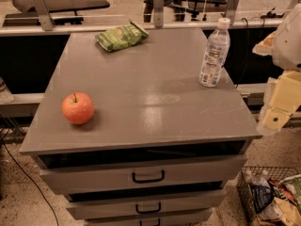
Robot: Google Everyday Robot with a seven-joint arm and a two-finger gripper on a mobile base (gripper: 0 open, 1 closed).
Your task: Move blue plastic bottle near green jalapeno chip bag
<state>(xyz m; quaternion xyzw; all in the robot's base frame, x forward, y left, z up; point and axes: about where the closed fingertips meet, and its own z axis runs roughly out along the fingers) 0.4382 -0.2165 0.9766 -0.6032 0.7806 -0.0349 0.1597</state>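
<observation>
The gripper (pixel 278 108) hangs right of the desk (pixel 141 107); it is fully open. Struck high, the upright blue plastic bottle (pixel 214 53) could topple, toward the green jalapeno chip bag (pixel 121 36).

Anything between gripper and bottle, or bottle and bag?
Nothing visible. The gripper hangs right of the table, near the blue plastic bottle; only tabletop between bottle and green jalapeno chip bag; the apple sits front-left.

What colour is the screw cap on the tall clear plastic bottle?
White cap, camera view; the gripper sits beyond the grey cabinet's right edge.
</observation>
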